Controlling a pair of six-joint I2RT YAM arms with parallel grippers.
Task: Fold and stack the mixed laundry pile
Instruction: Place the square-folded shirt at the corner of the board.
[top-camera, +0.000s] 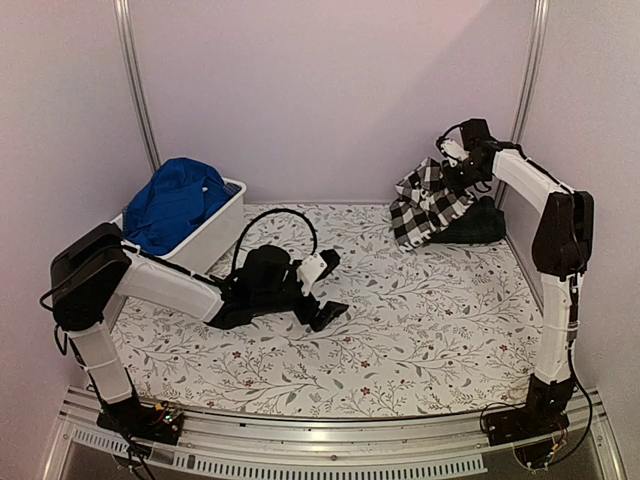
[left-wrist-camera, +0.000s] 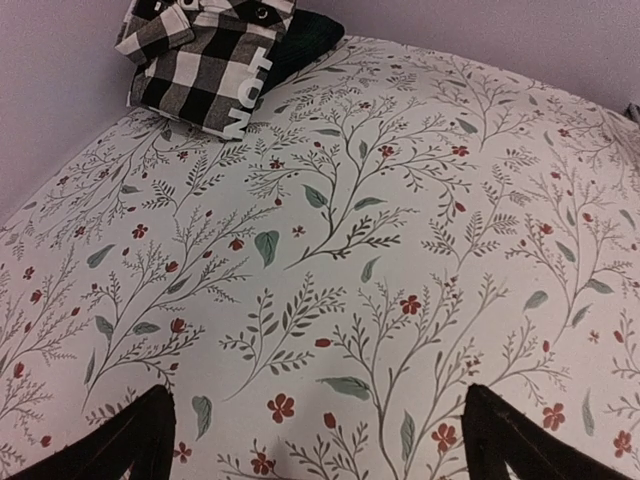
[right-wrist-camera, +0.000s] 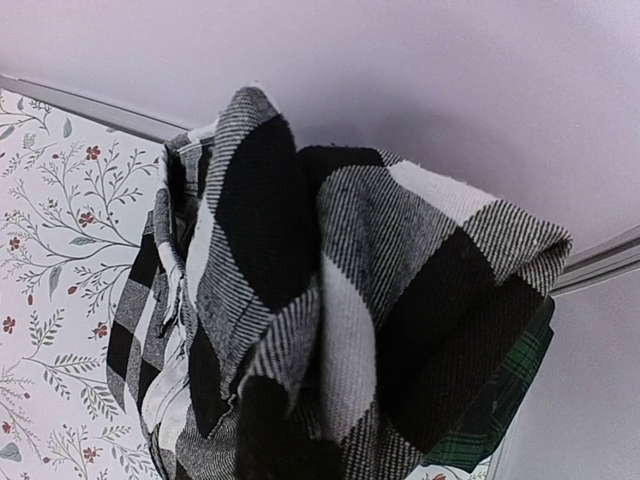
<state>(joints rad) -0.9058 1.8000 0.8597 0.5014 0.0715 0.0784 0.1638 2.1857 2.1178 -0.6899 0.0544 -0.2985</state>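
The black-and-white checked shirt (top-camera: 425, 205) hangs bunched at the far right corner, lifted by my right gripper (top-camera: 458, 172), which is shut on its upper edge. Below and behind it lies the dark green tartan garment (top-camera: 482, 225). In the right wrist view the checked shirt (right-wrist-camera: 340, 300) fills the middle of the frame and hides the fingers; a strip of the tartan garment (right-wrist-camera: 512, 385) shows at lower right. A bright blue garment (top-camera: 175, 205) is heaped in the white tub (top-camera: 222, 232). My left gripper (top-camera: 333, 290) sits low over the mid-table, open, nothing between its fingertips (left-wrist-camera: 135, 440).
The floral tablecloth (top-camera: 420, 320) covers the table. Walls close in behind and on both sides, with metal posts (top-camera: 135, 80) at the back corners. From the left wrist view the checked shirt (left-wrist-camera: 200, 60) and the tartan garment (left-wrist-camera: 305, 40) lie far ahead.
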